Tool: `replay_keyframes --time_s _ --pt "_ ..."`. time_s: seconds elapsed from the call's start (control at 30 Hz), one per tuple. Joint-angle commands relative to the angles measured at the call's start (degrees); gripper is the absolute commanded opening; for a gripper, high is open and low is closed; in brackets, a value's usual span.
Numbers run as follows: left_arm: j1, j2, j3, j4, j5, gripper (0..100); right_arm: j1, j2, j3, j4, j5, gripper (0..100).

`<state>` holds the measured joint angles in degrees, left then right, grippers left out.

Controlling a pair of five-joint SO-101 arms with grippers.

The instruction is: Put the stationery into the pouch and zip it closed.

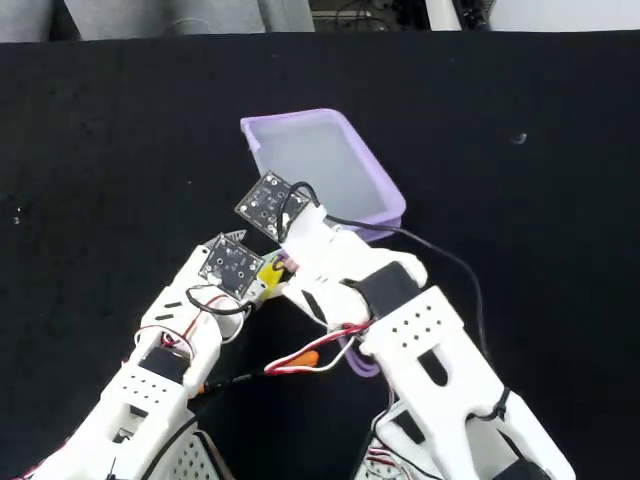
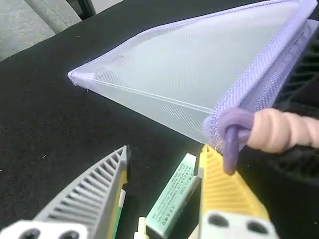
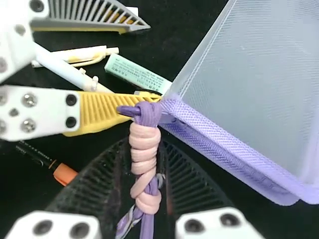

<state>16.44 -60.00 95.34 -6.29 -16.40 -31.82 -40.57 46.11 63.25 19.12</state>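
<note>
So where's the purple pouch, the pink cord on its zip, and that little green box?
purple pouch (image 1: pixel 320 165), high view, on its pale mesh face.
pink cord (image 3: pixel 143 149), right wrist view, on its coiled middle.
green box (image 2: pixel 174 191), left wrist view, on its printed top side.

Both arms are white printed plastic. Left arm (image 1: pixel 150 385): red/white/black wires looped over the link, black square camera board (image 1: pixel 232 262) at the wrist. Left tool (image 2: pixel 164 152): 1 grey ribbed finger (image 2: pixel 94 191), 1 yellow finger (image 2: pixel 224 191), screws in the white bases. Right arm (image 1: pixel 440 345): perforated shell, black cable, 2nd board (image 1: pixel 270 200). Right tool (image 3: pixel 144 144): 2 black ribbed fingers (image 3: pixel 192 181), white screw mounts.
</note>
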Motion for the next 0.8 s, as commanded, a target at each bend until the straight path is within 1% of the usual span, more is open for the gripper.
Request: replay_keyframes --time_s 0.0,0.1,0.17,0.27,0.33,0.43,0.6,0.7,0.77 --pt "-1.63 -1.05 1.19 0.35 -0.09 23 -1.14 0.22 -1.80 -2.55 -0.35 1.1" --pt "-1.36 -1.05 1.63 0.53 -0.09 23 -1.14 0.22 -1.89 -2.81 -0.35 1.1" --pt "-1.45 -1.23 1.19 2.20 -0.09 23 -1.05 0.22 -1.80 -3.52 -0.26 1.1" --pt "-1.45 -4.75 1.19 5.89 -0.09 23 1.67 0.22 -1.71 -4.57 -0.09 1.1" --pt "-1.54 -9.32 1.27 10.37 -0.09 23 3.52 0.22 -1.71 -4.84 -0.09 1.1" --pt "-1.36 -18.64 1.63 18.11 0.00 23 4.13 0.22 -1.71 -4.75 -0.18 1.1" --pt "-1.45 -33.76 2.59 27.78 5.10 24 4.13 0.22 -1.71 -4.66 -0.26 1.1" --pt "0.92 -39.56 2.42 35.25 5.10 24 4.13 0.22 -1.71 -4.75 -0.26 1.1" --pt "2.15 -41.76 2.33 37.71 5.10 24 4.13 0.22 -1.71 -4.75 -0.26 1.1"
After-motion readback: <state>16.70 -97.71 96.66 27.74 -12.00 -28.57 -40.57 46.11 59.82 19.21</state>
